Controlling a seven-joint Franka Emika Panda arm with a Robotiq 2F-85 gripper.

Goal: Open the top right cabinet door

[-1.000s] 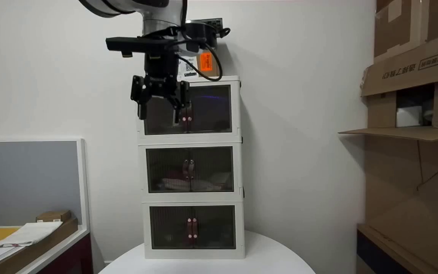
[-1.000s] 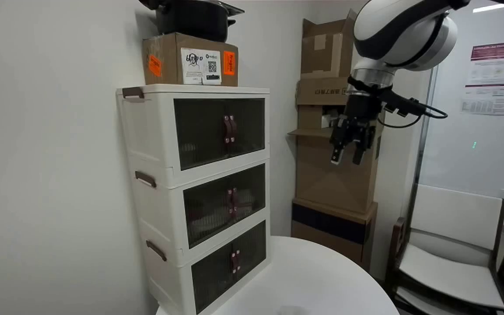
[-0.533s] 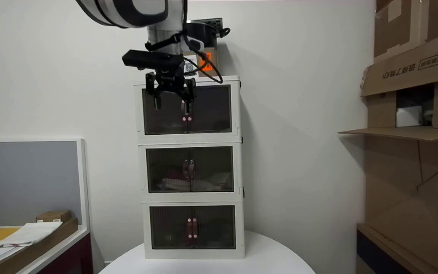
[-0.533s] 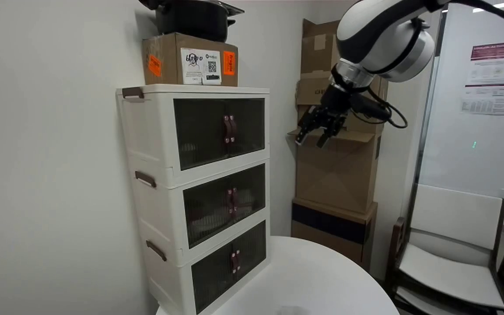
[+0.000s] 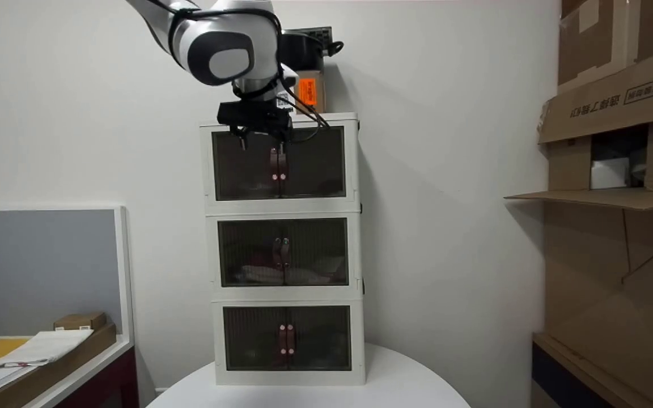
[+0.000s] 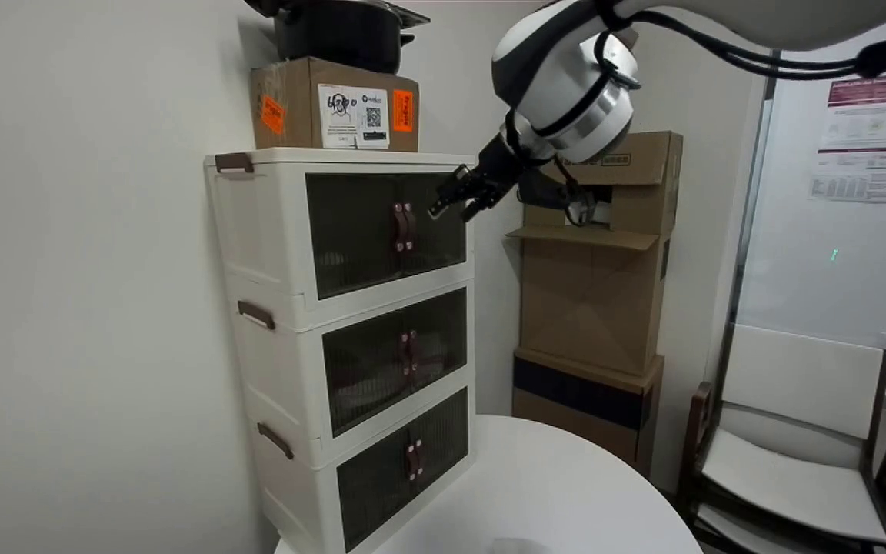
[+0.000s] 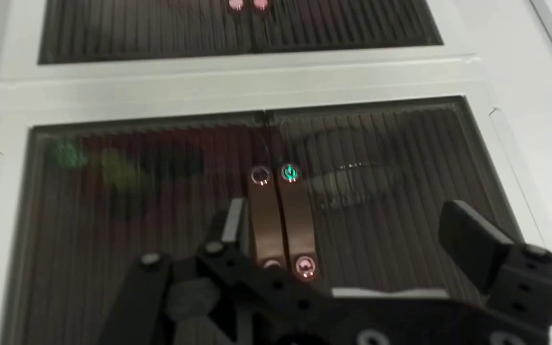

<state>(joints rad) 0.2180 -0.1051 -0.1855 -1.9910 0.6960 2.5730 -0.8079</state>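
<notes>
The top right cabinet door (image 5: 315,169) is a closed dark see-through panel on the white cabinet's uppermost tier. Its reddish-brown handle (image 6: 411,228) sits at the inner edge, beside the left door's twin handle. In the wrist view, which is upside down, this door (image 7: 84,230) lies on the left. My gripper (image 5: 262,148) is in front of the upper tier, tilted downward toward it, jaws apart and holding nothing. In the wrist view the finger on the picture's left appears just beside the right door's handle (image 7: 265,215), partly covering its lower end; contact cannot be told.
Atop the cabinet sit a cardboard box (image 6: 289,108) and a black pot (image 6: 335,35). Two lower tiers (image 5: 287,294) with similar dark doors stand on a round white table (image 6: 551,485). Large cardboard boxes (image 6: 589,300) and a chair (image 6: 797,469) are off to the side.
My gripper has travelled toward the cabinet and tipped forward, now reaching in front of the uppermost tier near the handles. Its fingers have stayed apart. The doors have not moved.
</notes>
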